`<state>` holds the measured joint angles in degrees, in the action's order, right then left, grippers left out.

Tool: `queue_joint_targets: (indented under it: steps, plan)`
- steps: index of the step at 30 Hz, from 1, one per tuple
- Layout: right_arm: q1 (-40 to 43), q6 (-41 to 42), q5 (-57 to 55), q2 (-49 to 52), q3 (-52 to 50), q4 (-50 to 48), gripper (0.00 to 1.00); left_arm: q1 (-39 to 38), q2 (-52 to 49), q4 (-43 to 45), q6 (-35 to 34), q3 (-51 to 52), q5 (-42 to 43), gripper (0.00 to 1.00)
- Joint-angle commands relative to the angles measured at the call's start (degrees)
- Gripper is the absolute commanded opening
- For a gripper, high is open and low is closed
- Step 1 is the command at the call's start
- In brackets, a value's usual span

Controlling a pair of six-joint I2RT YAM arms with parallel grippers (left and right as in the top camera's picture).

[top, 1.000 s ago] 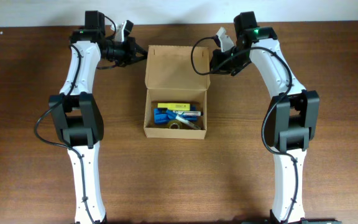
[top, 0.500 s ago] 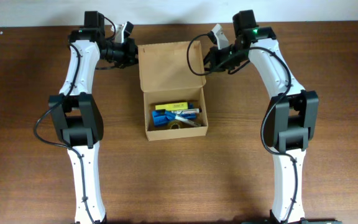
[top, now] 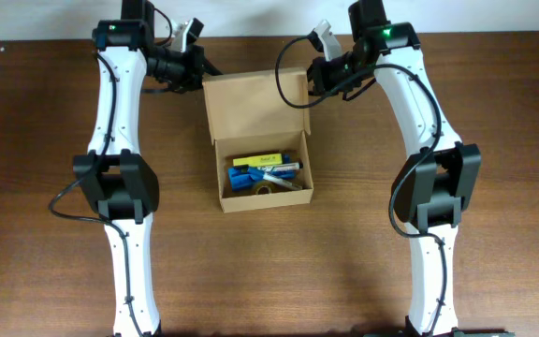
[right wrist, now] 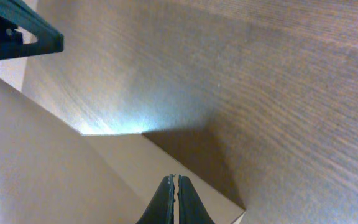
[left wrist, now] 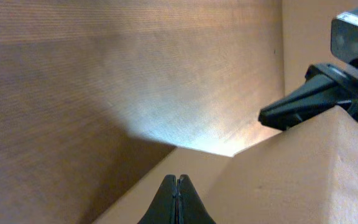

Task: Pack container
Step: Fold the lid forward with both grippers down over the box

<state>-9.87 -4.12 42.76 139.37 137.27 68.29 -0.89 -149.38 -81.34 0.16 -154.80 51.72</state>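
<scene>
Our small tan cardboard box (top: 251, 108) sits in the middle of the brown wooden table (top: 494, 187), its hinged flap lid open toward the far edge, long axis left to right. Left jaws and right jaws are pressed together, empty, one beside each far flap corner, equally near.

The container (top: 265, 201) has its open lid (top: 254, 108) blocking the far side; table (top: 513, 206) on its other 3 sides lies free.
</scene>
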Motion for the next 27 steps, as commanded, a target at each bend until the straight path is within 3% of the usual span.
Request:
queue_joint_targets:
  steps: [1,11,15,21,27]
  plan:
    - [-1.44,-1.81,-2.21,-2.84,4.28,2.23,0.04,-1.05,1.66,-3.56,3.21,-2.6,-0.76,0.02]
    - [-7.93,-7.72,-17.35,-2.86,17.84,17.31,0.04,-4.04,1.77,-15.19,6.62,-8.07,-5.51,0.02]
    - [-10.32,-9.38,-20.98,-2.95,21.11,22.53,0.04,-5.42,3.85,-15.37,5.86,-8.81,-7.23,0.02]
    - [-11.96,-8.5,-25.49,-4.09,24.5,27.08,0.04,-7.43,10.12,-15.34,5.03,-8.81,-17.62,0.01]
    - [-12.37,-5.81,-29.77,-11.37,24.24,28.65,0.04,-8.87,19.19,-15.34,3.48,-8.81,-30.14,0.01]
